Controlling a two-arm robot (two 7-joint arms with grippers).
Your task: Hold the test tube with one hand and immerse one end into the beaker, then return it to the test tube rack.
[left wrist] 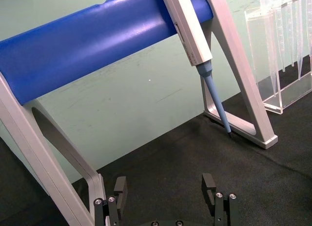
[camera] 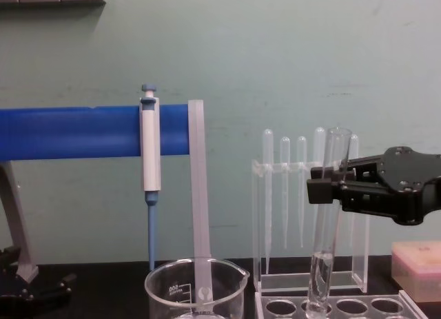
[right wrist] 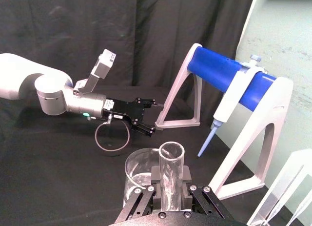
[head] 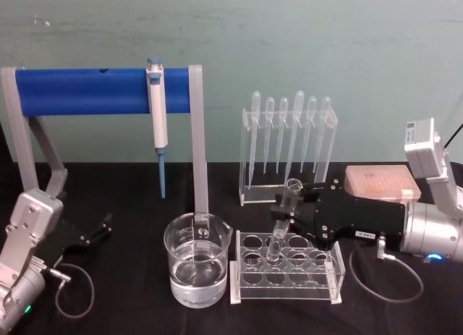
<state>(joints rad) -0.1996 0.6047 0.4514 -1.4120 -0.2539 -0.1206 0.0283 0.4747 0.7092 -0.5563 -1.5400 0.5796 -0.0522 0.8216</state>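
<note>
My right gripper point(head: 284, 218) is shut on the test tube point(head: 288, 205), a clear glass tube held slightly tilted with its open rim up. Its rounded bottom sits at the top of a hole in the clear acrylic rack point(head: 286, 291). From the chest, the tube point(camera: 329, 250) hangs below the right gripper point(camera: 321, 188), its tip level with the rack top. In the right wrist view the fingers point(right wrist: 156, 179) clamp the tube point(right wrist: 171, 160). The beaker point(head: 197, 270), partly filled with clear liquid, stands left of the rack. My left gripper point(head: 101, 230) rests open at the far left.
A blue-barred stand point(head: 87, 90) with grey legs holds a white-and-blue micropipette point(head: 157, 118) behind the beaker. A clear rack of plastic pipettes point(head: 289, 147) stands behind the tube rack. A pink box point(head: 380, 181) lies at the back right. Cables trail on the black table.
</note>
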